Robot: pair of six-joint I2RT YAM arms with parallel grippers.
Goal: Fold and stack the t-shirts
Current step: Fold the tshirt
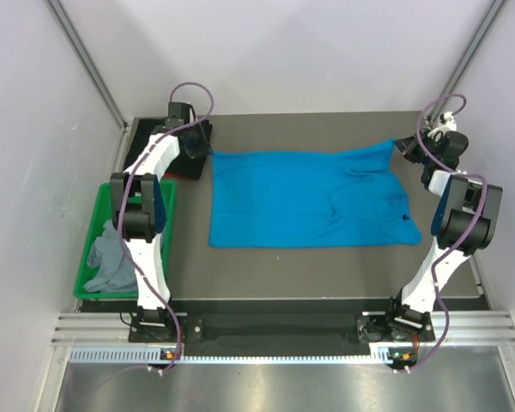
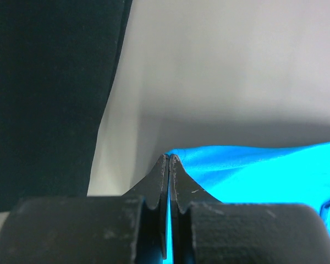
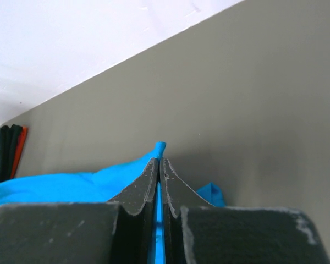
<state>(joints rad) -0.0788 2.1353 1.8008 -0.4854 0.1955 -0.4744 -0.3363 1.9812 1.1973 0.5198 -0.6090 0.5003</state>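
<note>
A bright blue t-shirt (image 1: 309,197) lies spread out flat across the middle of the table. My left gripper (image 1: 208,154) is shut on its far left corner; the left wrist view shows blue cloth (image 2: 253,170) pinched between the closed fingertips (image 2: 169,157). My right gripper (image 1: 399,144) is shut on the far right corner, which is lifted a little, and a blue tip (image 3: 161,147) pokes out past the closed jaws (image 3: 160,159). A black t-shirt (image 1: 189,163) lies at the far left by the left gripper. The grey t-shirt (image 1: 112,257) sits crumpled in the bin.
A green plastic bin (image 1: 84,257) stands on the table's left edge beside the left arm. White walls close in the back and both sides. The black cloth (image 2: 44,99) fills the left of the left wrist view. An orange strip (image 3: 19,148) shows beside black cloth (image 3: 3,151).
</note>
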